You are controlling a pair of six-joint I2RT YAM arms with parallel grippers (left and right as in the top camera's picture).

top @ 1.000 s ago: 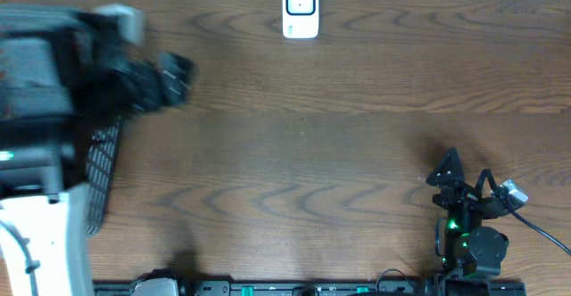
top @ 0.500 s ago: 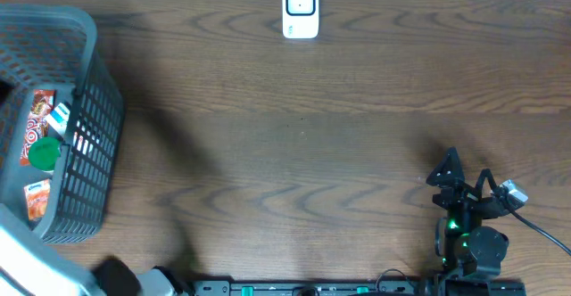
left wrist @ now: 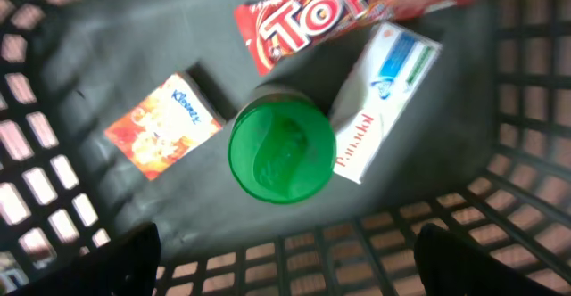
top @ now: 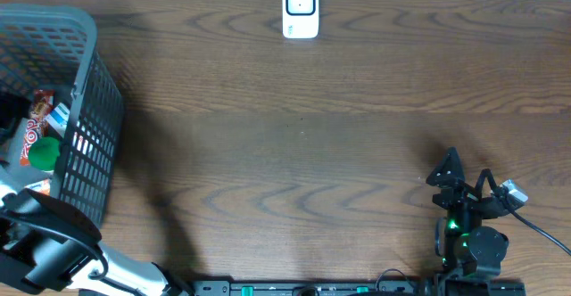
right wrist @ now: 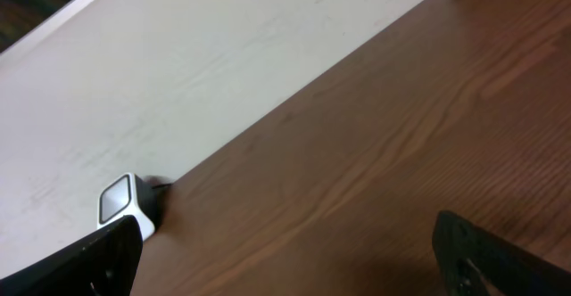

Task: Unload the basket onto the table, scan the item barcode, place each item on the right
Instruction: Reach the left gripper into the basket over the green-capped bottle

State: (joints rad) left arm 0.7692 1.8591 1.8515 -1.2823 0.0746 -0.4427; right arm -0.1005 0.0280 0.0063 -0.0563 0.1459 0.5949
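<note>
A grey mesh basket (top: 85, 82) stands at the table's left edge. In the left wrist view I look down into the basket (left wrist: 526, 109). It holds a green-lidded round container (left wrist: 282, 154), a red "Top" bar (left wrist: 339, 15), a white box (left wrist: 384, 100) and an orange Kleenex pack (left wrist: 163, 125). My left gripper (left wrist: 285, 260) hangs open above them, touching nothing. The white barcode scanner (top: 301, 9) sits at the table's far edge, and shows small (right wrist: 120, 202) in the right wrist view. My right gripper (top: 464, 176) stands open and empty at the front right.
The left arm (top: 45, 242) crosses the front left corner beside the basket. A cable (top: 535, 229) trails from the right arm. A white wall (right wrist: 223, 64) runs behind the scanner. Bare wood tabletop (top: 303, 153) lies between basket, scanner and right arm.
The left arm swept off the top of the basket toward the front left, uncovering the basket and its items. The right arm has not moved.
</note>
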